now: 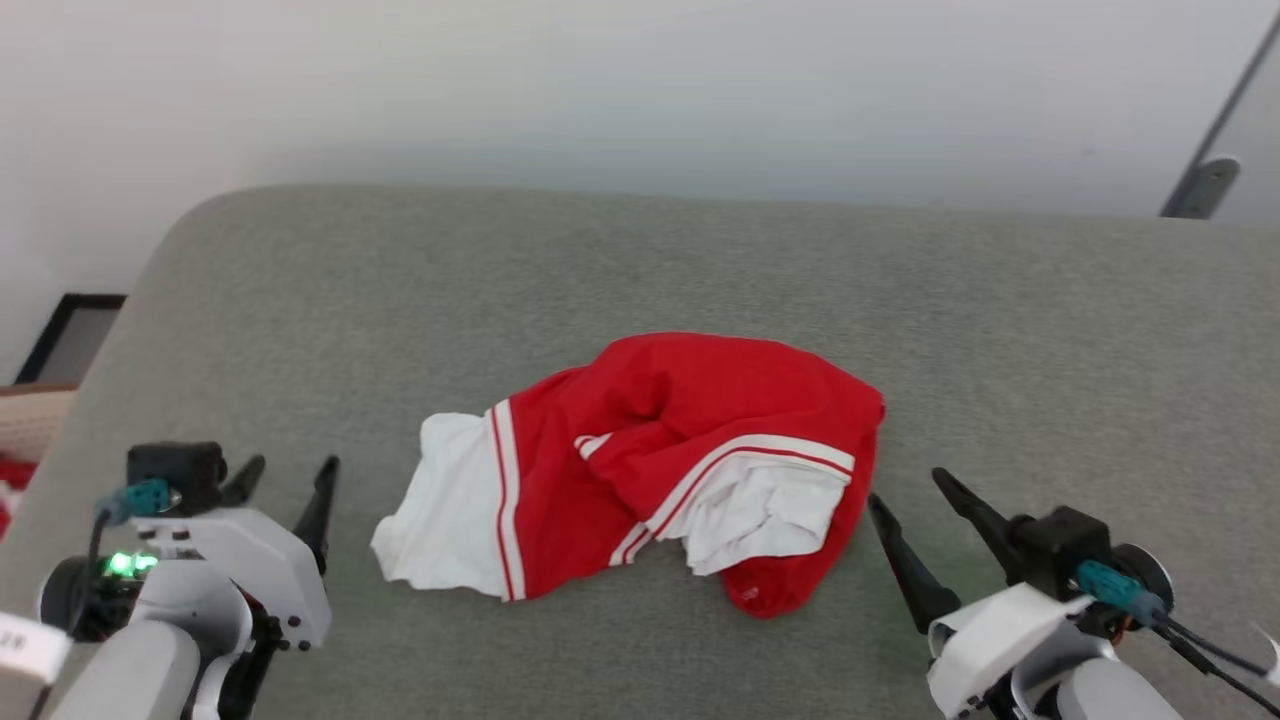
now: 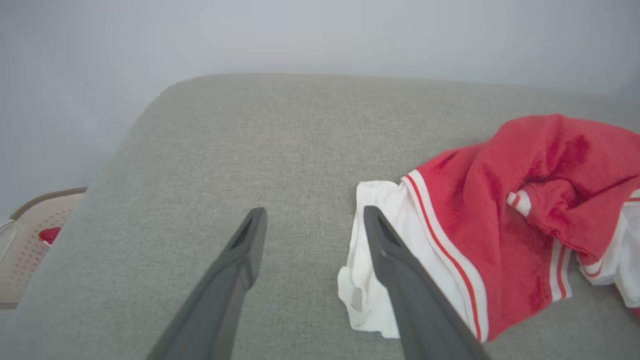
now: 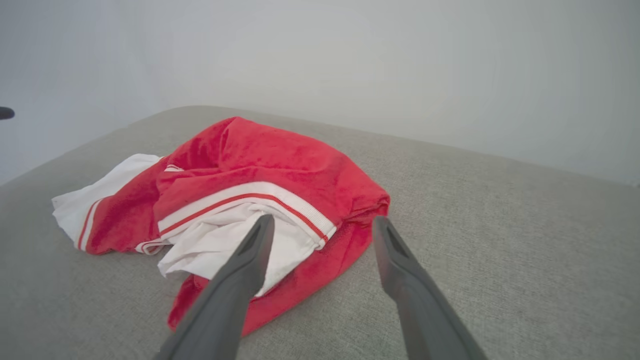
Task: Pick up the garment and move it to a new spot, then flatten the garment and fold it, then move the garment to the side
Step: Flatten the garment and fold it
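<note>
The garment (image 1: 640, 470) is a bright red jersey shirt with white sleeves and red-and-white striped bands, lying crumpled in a heap on the grey cushioned surface (image 1: 640, 280). One white sleeve (image 2: 372, 280) sticks out at its left end. My left gripper (image 1: 290, 480) stands open at the lower left, apart from the garment, with nothing between its fingers (image 2: 235, 270). To the garment's right my right gripper (image 1: 905, 500) is open too, its fingers (image 3: 245, 270) close to the red edge (image 3: 350, 240) but holding nothing.
A pale perforated basket (image 2: 30, 240) with something red in it stands off the surface's left side. A white wall (image 1: 640, 90) rises behind. Bare grey cushion spreads behind and on both sides of the garment.
</note>
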You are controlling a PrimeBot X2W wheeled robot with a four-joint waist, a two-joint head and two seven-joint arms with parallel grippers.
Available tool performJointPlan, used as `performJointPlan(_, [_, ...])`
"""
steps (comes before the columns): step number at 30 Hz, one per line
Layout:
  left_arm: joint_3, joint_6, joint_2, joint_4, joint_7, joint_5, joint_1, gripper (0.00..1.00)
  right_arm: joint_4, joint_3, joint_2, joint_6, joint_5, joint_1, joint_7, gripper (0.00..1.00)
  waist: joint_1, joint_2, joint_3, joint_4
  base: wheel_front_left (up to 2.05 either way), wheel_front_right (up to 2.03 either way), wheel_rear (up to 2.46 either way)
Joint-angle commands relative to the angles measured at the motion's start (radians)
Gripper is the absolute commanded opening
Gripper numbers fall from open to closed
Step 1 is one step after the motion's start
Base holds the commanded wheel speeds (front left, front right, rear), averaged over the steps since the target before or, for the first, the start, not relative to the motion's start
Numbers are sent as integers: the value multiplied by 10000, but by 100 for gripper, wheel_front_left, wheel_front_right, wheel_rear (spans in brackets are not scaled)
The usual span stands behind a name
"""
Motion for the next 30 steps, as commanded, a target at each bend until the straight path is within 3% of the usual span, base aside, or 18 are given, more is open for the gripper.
performJointPlan(1, [48,-31,-49,-27,-496,203,100,100,127,142,-21,-14,132,-210,160,100,0,0,93,356,0,0,0])
performJointPlan(10, [248,152,-620,30,-2865,576,242,100,842,867,-197,-14,361,-1055,1562,100,0,0,481,1107,0,0,0])
performJointPlan(21, [137,-115,-1069,419,-3693,466,160,100,1771,1471,-343,-14,12,-1891,3184,100,0,0,844,1614,0,0,0])
performJointPlan(22, [140,-118,-1101,470,-3735,455,136,100,1847,1558,-374,-14,-58,-1967,3266,40,0,0,857,1635,0,0,0])
performJointPlan(23, [138,-136,-1123,508,-3781,451,114,100,1906,1657,-398,-14,-87,-2005,3310,0,0,0,869,1653,0,0,0])
performJointPlan(30, [240,-249,-1211,664,-4014,414,108,100,1881,1340,-419,-14,79,-2292,3016,0,0,0,881,1632,0,0,0])
